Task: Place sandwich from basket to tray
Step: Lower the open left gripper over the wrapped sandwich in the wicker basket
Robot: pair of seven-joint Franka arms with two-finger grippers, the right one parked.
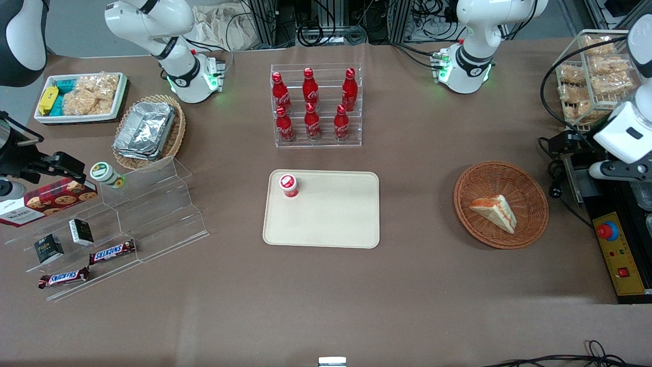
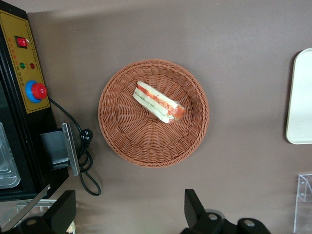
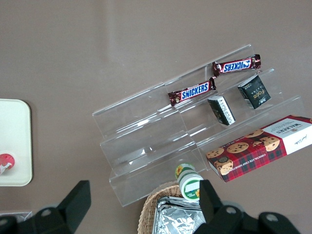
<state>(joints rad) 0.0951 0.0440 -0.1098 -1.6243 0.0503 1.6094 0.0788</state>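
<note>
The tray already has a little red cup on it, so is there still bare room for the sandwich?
Yes. The red cup sits in one corner of the tray, toward the bottle rack; the rest is bare. The table is also free between the tray and the basket holding the sandwich. The gripper hangs open above the basket.

Glossy white arm, green-lit base, black-fingered gripper (image 2: 129,214) on a white wrist.

My gripper (image 2: 129,219) is cut off by the wrist picture's edge, only my jaws' tips showing. The tray (image 2: 300,97) is cropped there too, and the sandwich (image 1: 495,212) hides some basket (image 1: 501,173) weave.
</note>
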